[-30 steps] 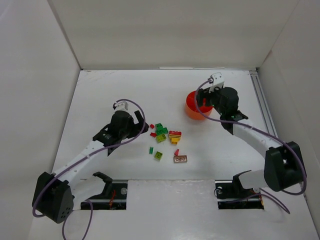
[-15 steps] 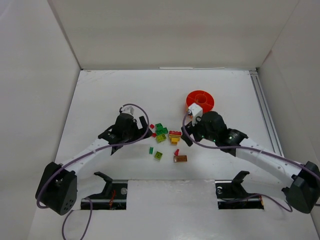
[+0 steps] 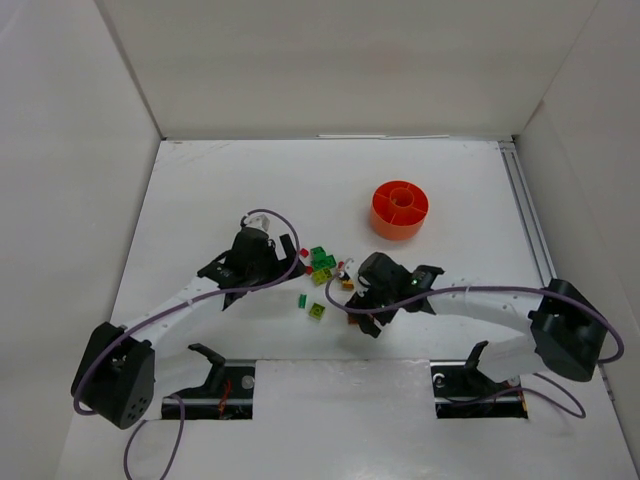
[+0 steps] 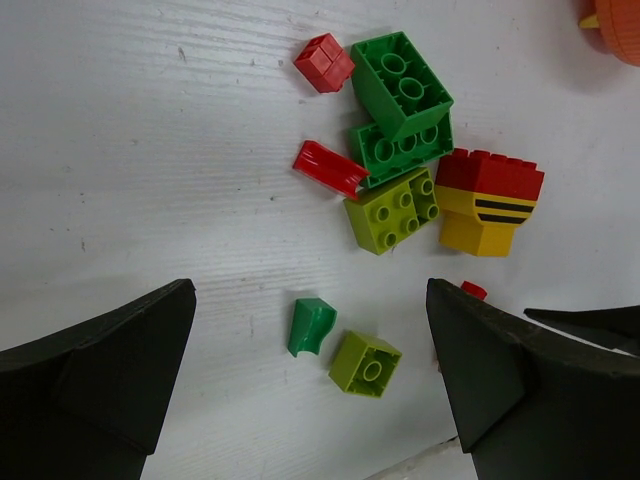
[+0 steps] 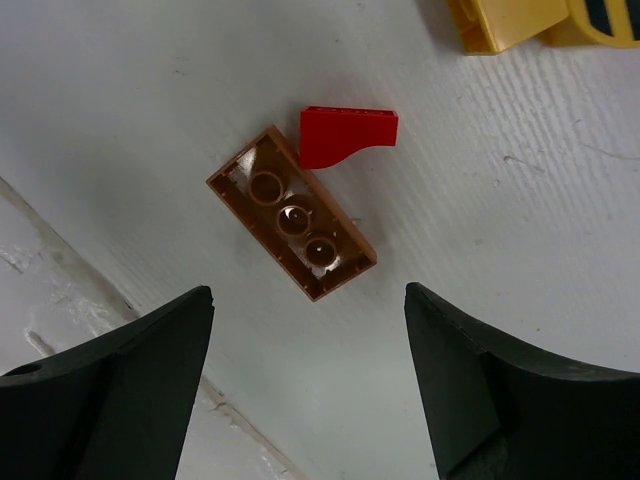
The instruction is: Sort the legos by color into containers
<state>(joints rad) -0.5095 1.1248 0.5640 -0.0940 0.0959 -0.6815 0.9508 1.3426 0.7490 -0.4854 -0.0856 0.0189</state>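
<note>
Left tool: jaws spread wide, holding nothing, poised over the near-left edge of the scatter on the white bench.

Scatter, mid-bench, left to right in the left wrist view:
- a small square red plastic brick
- a red sloped plastic piece
- a green curved plastic piece just beside a small lime plastic brick
- two dark green plastic bricks touching a lime six-stud plastic brick
- a red-over-yellow plastic block with black stripes

Right tool: also spread wide and empty, set over a long brown plastic brick. The brick lay hollow side up with one corner touching a red curved plastic piece.

Round orange plastic bowl with dividers: far right, well apart from the bricks.

Handling, by judgement: the bricks are light, stiff and smooth-sided, so they would likely skid or flip if nudged. The brown one is best pinched across its short width on the two long walls, keeping clear of the red piece.

Views: the top view hid part of the brown brick under the right arm, and only the right wrist showed it whole. Only the top view showed the bowl's compartments, though their contents could not be made out.
</note>
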